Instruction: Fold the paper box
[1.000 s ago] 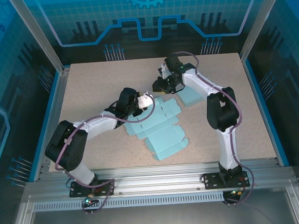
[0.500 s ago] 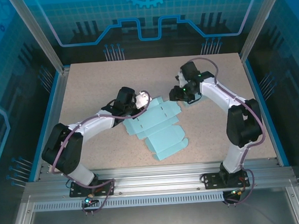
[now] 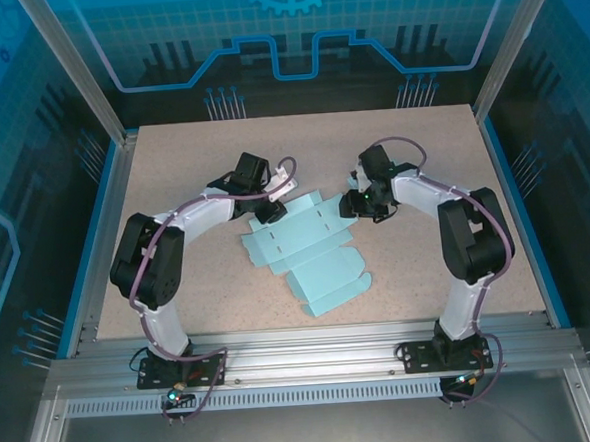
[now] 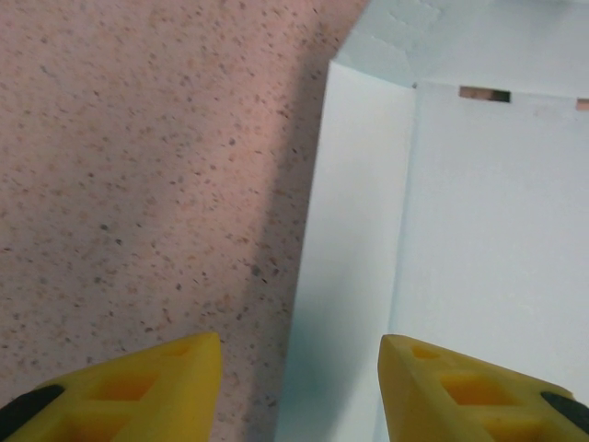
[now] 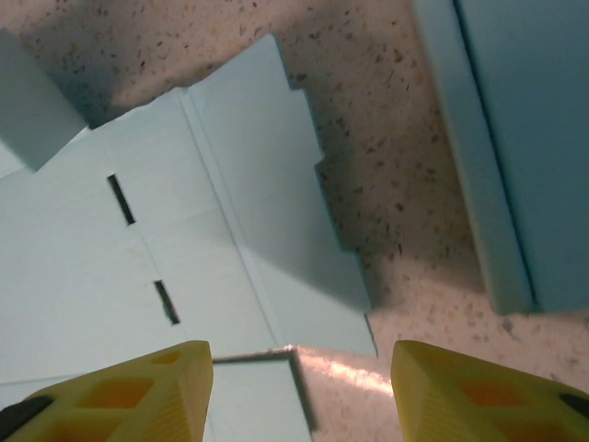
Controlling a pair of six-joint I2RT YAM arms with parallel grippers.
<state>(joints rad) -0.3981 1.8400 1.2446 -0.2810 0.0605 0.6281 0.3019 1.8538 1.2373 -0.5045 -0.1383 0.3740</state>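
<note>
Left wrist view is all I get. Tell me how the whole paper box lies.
Observer: The paper box lies spread out as an unfolded sheet in the middle of the table.
Operator: Place the right arm for me.
Observer: The right arm reaches in from the right, with its open jaws above the box's far right flap and gripping nothing.
</note>
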